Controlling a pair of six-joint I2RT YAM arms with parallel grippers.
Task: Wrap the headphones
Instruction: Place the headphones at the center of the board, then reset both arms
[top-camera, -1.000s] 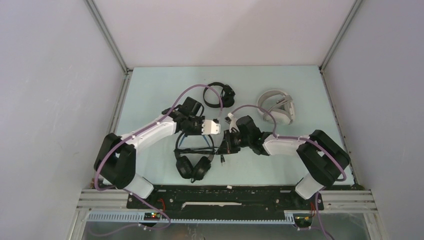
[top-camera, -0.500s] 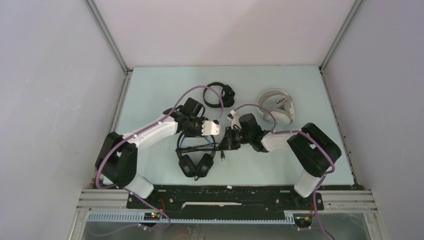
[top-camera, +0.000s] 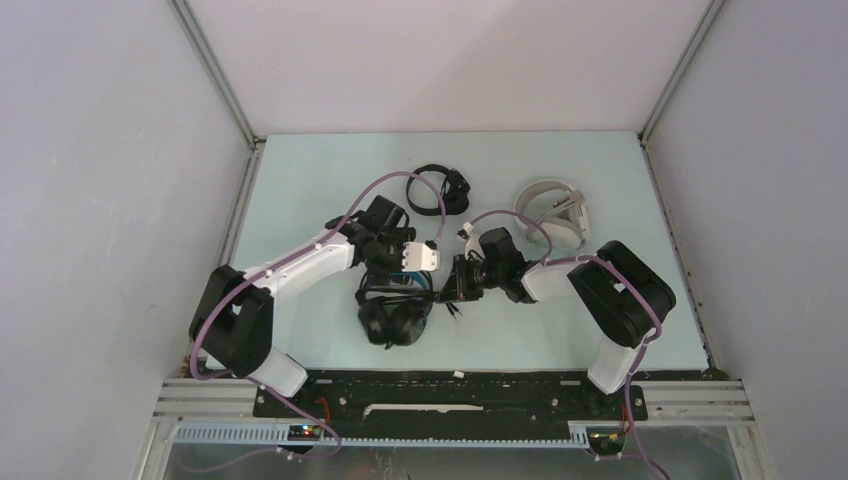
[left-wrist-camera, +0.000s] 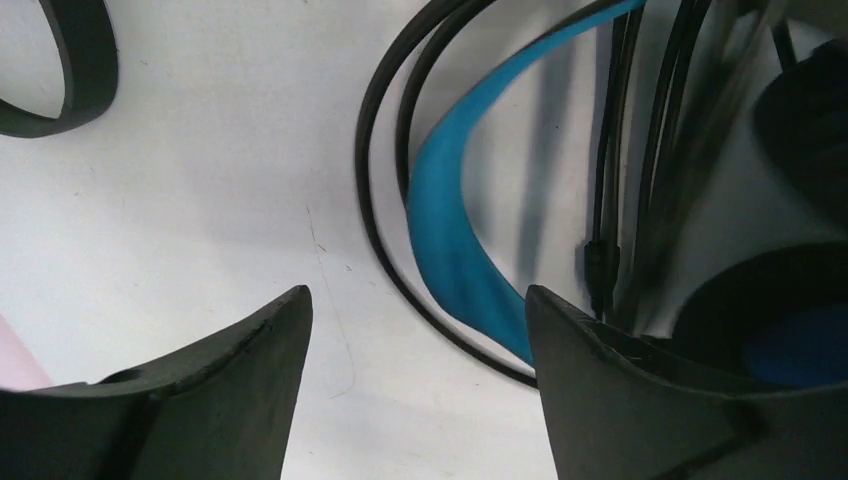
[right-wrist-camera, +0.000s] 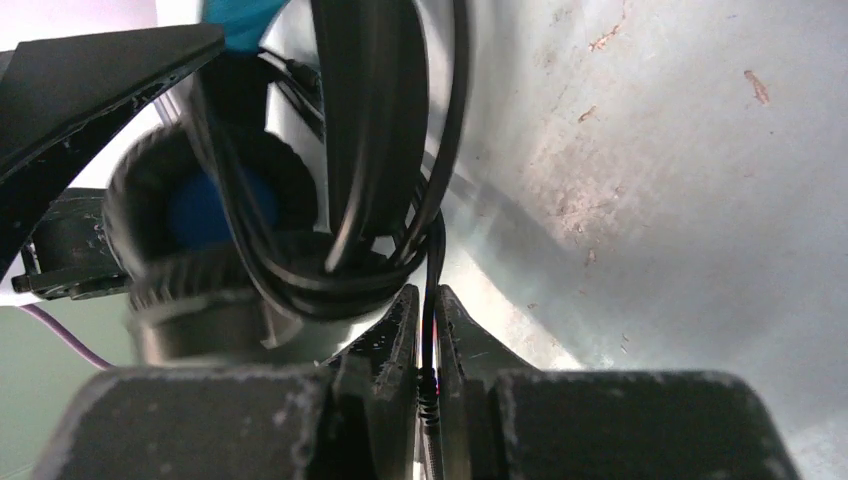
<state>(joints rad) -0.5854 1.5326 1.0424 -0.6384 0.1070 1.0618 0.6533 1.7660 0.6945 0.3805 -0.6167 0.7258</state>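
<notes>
**Ana:** Start at the left. What is the left gripper (left-wrist-camera: 415, 330) doing?

**Ben:** Its fingers are spread wide and grip nothing. It hangs over the band end of the bulky black headset (top-camera: 392, 315), with the blue lining (left-wrist-camera: 450, 230) and loops of cable (left-wrist-camera: 375, 170) under it.

**Ana:** And the headset itself?

**Ben:** It lies on the table (top-camera: 300, 180) between the two arms, ear cups toward the bases, with cable bunched across the band.

**Ana:** On its right?

**Ben:** The right gripper (right-wrist-camera: 428, 330) is just beside the ear cups and pinched tight on the thin black cable, which runs up into the bundle.

**Ana:** What could go wrong?

**Ben:** I'd say the pinch is narrow, so a pull at an angle could slide the cable out. With nothing pinning the headset, any tug may drag it across the table instead of tightening the wrap. The bundle also looks loose, so the loops could spring off the band.

**Ana:** The others?

**Ben:** The slim black headset (top-camera: 437, 190) sits beyond the bulky one. The white headset (top-camera: 553, 212) is well off to its right. No gripper touches either.
</notes>
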